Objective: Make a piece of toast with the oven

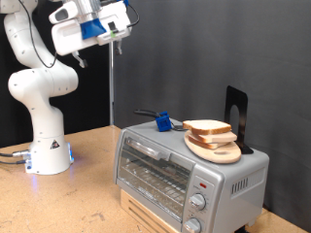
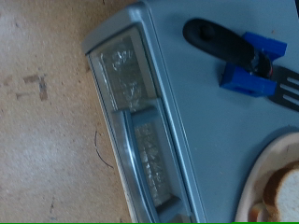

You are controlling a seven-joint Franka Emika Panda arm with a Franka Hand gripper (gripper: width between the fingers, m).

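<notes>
The silver-grey oven (image 1: 160,170) stands at the exterior view's lower right with its glass door shut. On its roof lies a round light-wood board (image 1: 222,152) carrying three stacked slices of bread (image 1: 207,127). My gripper (image 1: 114,36) hangs high above the table at the exterior view's top, well clear of the oven and up-left of it, with nothing visible between its fingers. The wrist view looks down on the oven (image 2: 210,131), its door (image 2: 140,140), and a corner of the board (image 2: 264,177) and bread (image 2: 288,201); no fingers show there.
A black-handled utensil in a blue holder (image 1: 161,120) (image 2: 248,70) lies on the oven roof beside the board. A black stand (image 1: 238,116) rises behind the bread. Round knobs (image 1: 197,201) sit on the oven's right panel. The white robot base (image 1: 49,146) stands on the wooden table (image 1: 58,209).
</notes>
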